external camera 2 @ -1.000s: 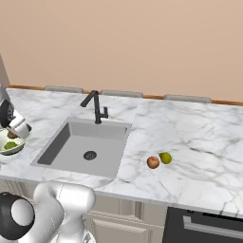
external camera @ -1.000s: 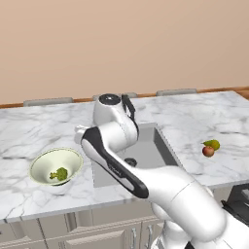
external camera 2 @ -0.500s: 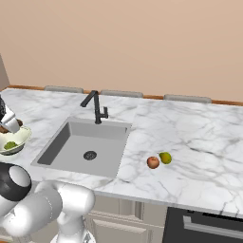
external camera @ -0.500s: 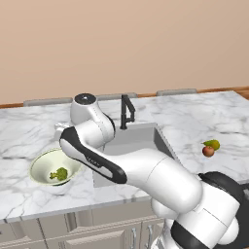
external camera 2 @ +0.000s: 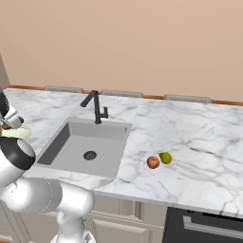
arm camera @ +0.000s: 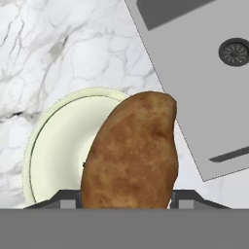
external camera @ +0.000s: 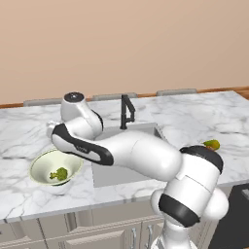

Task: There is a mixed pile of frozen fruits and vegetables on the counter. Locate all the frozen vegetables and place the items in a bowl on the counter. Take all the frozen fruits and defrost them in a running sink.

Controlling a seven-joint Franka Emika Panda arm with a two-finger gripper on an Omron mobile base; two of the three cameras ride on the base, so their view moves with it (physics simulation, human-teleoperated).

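Note:
My gripper (arm camera: 125, 197) is shut on the brown oblong potato (arm camera: 131, 153), which stands upright between the fingertips (arm camera: 65, 197). Directly beneath it lies the pale yellow-green bowl (arm camera: 53, 146), beside the grey sink (arm camera: 194, 82). In the left base view the bowl (external camera: 41, 164) holds the green broccoli floret (external camera: 58, 174), with my arm arched over it. The right base view shows the hand with the potato (external camera 2: 5, 126) at the left edge, above the bowl (external camera 2: 19, 133). The red apple (external camera 2: 153, 162) and yellow-green pear (external camera 2: 165, 157) lie together on the counter (external camera 2: 190, 142) right of the sink (external camera 2: 76, 147).
The black faucet (external camera 2: 97, 107) stands behind the basin, and the round drain (external camera 2: 90, 154) sits in its floor. The wall runs close behind the counter. My own arm hides much of the sink (external camera: 146, 130) and most of the apple (external camera: 211, 144).
The arm has shifted slightly left, carrying the potato further over the bowl. The apple, pear and broccoli have not moved.

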